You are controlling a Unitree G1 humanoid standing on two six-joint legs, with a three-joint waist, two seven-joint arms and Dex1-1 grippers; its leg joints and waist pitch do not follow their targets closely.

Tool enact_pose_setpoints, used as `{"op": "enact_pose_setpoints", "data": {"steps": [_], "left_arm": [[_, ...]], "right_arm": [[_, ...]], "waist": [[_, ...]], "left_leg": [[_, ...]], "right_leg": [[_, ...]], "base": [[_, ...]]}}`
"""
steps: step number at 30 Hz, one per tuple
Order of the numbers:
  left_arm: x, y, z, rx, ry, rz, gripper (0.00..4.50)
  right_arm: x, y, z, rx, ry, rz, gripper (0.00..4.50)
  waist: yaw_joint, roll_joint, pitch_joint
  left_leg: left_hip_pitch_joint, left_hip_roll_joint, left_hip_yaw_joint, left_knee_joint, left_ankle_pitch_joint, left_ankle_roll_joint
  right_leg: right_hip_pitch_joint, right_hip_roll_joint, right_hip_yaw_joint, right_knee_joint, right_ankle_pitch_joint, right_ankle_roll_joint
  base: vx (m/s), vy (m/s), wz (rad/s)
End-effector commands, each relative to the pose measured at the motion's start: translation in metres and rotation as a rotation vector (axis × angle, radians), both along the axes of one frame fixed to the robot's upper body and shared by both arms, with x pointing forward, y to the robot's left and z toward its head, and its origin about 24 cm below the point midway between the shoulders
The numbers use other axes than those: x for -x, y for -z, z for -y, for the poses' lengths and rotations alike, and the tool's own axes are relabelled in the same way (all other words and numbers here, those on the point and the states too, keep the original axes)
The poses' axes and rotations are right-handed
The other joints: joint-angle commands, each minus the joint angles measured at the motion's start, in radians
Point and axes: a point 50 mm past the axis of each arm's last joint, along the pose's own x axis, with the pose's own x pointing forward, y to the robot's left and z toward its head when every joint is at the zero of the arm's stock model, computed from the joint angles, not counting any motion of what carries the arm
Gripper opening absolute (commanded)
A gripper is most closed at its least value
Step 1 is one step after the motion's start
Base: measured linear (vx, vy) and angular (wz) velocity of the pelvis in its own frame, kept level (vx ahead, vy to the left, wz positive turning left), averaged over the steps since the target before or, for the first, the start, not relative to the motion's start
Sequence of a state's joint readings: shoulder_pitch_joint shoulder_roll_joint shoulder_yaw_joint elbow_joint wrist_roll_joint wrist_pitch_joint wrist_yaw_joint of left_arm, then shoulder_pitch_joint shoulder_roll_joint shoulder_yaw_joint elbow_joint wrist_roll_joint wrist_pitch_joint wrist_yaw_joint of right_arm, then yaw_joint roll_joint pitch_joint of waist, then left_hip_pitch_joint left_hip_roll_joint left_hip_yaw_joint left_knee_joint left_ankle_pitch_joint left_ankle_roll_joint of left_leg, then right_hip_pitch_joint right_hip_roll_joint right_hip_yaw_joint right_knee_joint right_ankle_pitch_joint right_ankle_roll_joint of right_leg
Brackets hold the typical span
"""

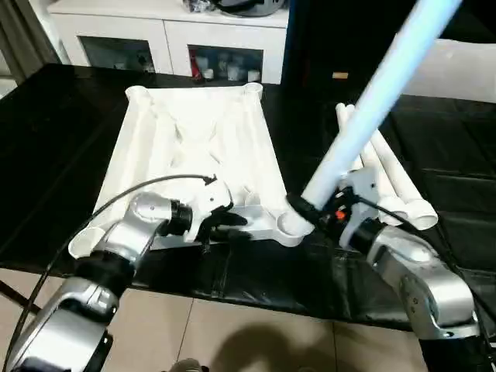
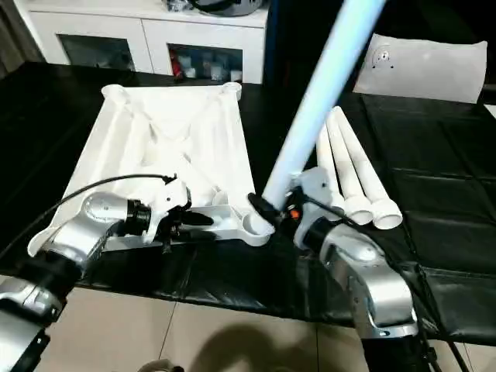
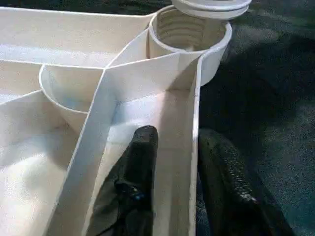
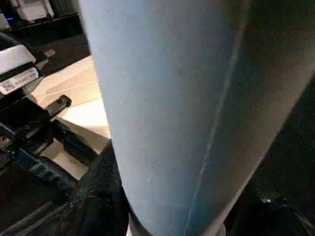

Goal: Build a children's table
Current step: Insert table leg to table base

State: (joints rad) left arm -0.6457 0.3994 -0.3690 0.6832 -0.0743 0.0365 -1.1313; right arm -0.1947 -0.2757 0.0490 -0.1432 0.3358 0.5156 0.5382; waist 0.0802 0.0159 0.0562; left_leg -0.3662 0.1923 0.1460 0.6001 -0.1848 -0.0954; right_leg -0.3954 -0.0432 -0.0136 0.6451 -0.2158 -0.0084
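Leg (image 1: 364, 116) pinched in right hand (image 1: 310, 208), tilted above tabletop's (image 1: 194, 132) near-right corner socket (image 1: 292, 225) at counter's (image 1: 62, 116) near edge; left hand (image 3: 172, 162) pinching rim wall; advised: bring upright, centre, press and twist.

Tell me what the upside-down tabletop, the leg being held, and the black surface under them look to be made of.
Tabletop: likely moulded white plastic, smooth with a slight sheen; thin ribs and a threaded round socket suggest it.
Held leg in the right gripper: a similar smooth white plastic tube, apparently hollow like the open-ended spare legs.
Black surface: probably soft sheet or vinyl; it shines and creases.
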Motion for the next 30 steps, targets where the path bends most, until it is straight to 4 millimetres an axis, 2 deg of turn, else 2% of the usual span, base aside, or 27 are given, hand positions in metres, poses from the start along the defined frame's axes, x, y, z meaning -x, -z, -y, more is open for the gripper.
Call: {"op": "enact_pose_setpoints", "data": {"steps": [1,4,5,9,10,15,18,19,21,22,24,25,29,30], "left_arm": [[0.000,0.005,-0.005,-0.064,0.005,-0.014,1.06],[-0.001,0.005,-0.006,-0.084,0.022,-0.007,0.85],[-0.001,0.005,-0.007,-0.092,0.028,-0.004,0.62],[-0.001,0.005,-0.008,-0.132,0.049,0.018,0.53],[-0.001,0.004,-0.008,-0.144,0.056,0.025,0.25],[-0.001,0.000,-0.007,-0.144,0.096,0.054,0.01],[0.001,-0.003,-0.005,-0.116,0.119,0.057,0.00],[0.004,-0.005,-0.005,-0.100,0.122,0.066,0.00],[0.005,-0.004,-0.006,-0.103,0.120,0.069,0.00],[0.007,-0.004,-0.007,-0.097,0.125,0.073,0.00],[0.008,-0.005,-0.007,-0.083,0.126,0.083,0.00],[0.010,-0.005,-0.008,-0.064,0.127,0.087,0.00],[0.010,-0.007,-0.007,-0.017,0.116,0.064,0.00],[0.010,-0.007,-0.007,-0.014,0.115,0.064,0.00]], "right_arm": [[-0.001,-0.010,-0.005,-0.004,-0.043,0.030,1.93],[-0.001,-0.011,-0.007,0.003,-0.072,0.027,1.93],[-0.001,-0.012,-0.007,0.004,-0.078,0.027,1.93],[-0.002,-0.011,-0.011,0.019,-0.104,0.017,1.93],[-0.004,-0.011,-0.012,0.023,-0.110,0.018,1.93],[-0.013,-0.009,-0.016,0.067,-0.116,0.002,1.93],[-0.017,-0.006,-0.015,0.087,-0.109,-0.016,1.93],[-0.019,-0.003,-0.013,0.107,-0.119,-0.047,1.93],[-0.019,-0.002,-0.012,0.110,-0.127,-0.060,1.93],[-0.019,0.000,-0.011,0.117,-0.133,-0.069,1.93],[-0.019,0.001,-0.011,0.124,-0.134,-0.069,1.93],[-0.019,0.003,-0.009,0.126,-0.139,-0.075,1.93],[-0.018,0.006,-0.010,0.104,-0.156,-0.100,1.93],[-0.018,0.006,-0.011,0.103,-0.158,-0.101,1.93]], "waist": [[-0.002,0.006,-0.063],[-0.001,0.005,-0.063],[-0.002,0.006,-0.063],[-0.003,0.002,-0.061],[-0.004,0.001,-0.061],[-0.008,0.001,-0.061],[-0.012,0.001,-0.064],[-0.010,-0.006,-0.066],[-0.012,-0.003,-0.067],[-0.014,-0.011,-0.066],[-0.012,-0.006,-0.067],[-0.013,-0.010,-0.066],[-0.016,-0.011,-0.062],[-0.016,-0.011,-0.062]], "left_leg": [[0.008,0.019,0.003,-0.071,-0.197,-0.034],[0.007,0.019,0.003,-0.071,-0.187,-0.031],[0.007,0.019,0.004,-0.071,-0.189,-0.031],[0.006,0.021,0.003,-0.072,-0.197,-0.032],[0.007,0.021,0.003,-0.072,-0.197,-0.033],[0.005,0.020,0.003,-0.072,-0.193,-0.037],[0.002,0.019,0.003,-0.071,-0.171,-0.037],[0.001,0.020,0.004,-0.069,-0.153,-0.032],[-0.001,0.020,0.005,-0.067,-0.137,-0.025],[-0.001,0.019,0.007,-0.067,-0.130,-0.018],[0.000,0.019,0.007,-0.066,-0.120,-0.013],[-0.001,0.019,0.007,-0.066,-0.116,-0.009],[0.001,0.019,0.009,-0.069,-0.147,-0.011],[0.001,0.019,0.009,-0.069,-0.147,-0.011]], "right_leg": [[0.053,-0.070,0.039,-0.093,-0.143,-0.174],[0.053,-0.070,0.039,-0.092,-0.137,-0.173],[0.053,-0.070,0.039,-0.093,-0.137,-0.173],[0.051,-0.073,0.040,-0.095,-0.171,-0.169],[0.051,-0.073,0.040,-0.095,-0.177,-0.166],[0.049,-0.073,0.040,-0.094,-0.189,-0.169],[0.053,-0.073,0.039,-0.089,-0.139,-0.180],[0.055,-0.073,0.039,-0.084,-0.105,-0.187],[0.057,-0.071,0.038,-0.082,-0.062,-0.193],[0.057,-0.070,0.038,-0.081,-0.042,-0.194],[0.058,-0.071,0.038,-0.079,-0.029,-0.196],[0.059,-0.072,0.037,-0.079,-0.027,-0.198],[0.055,-0.074,0.038,-0.088,-0.124,-0.183],[0.055,-0.074,0.038,-0.088,-0.124,-0.183]], "base": [[0.000,0.000,0.00],[0.000,0.000,0.00],[0.000,0.000,0.00],[0.000,0.000,0.00],[0.000,0.000,0.00],[0.000,0.000,0.00],[0.000,0.000,0.00],[0.000,0.000,0.00],[0.000,0.000,0.00],[0.000,0.000,0.00],[0.000,0.000,0.00],[0.000,0.000,0.00],[0.000,0.000,0.00],[0.000,0.000,0.00]]}}
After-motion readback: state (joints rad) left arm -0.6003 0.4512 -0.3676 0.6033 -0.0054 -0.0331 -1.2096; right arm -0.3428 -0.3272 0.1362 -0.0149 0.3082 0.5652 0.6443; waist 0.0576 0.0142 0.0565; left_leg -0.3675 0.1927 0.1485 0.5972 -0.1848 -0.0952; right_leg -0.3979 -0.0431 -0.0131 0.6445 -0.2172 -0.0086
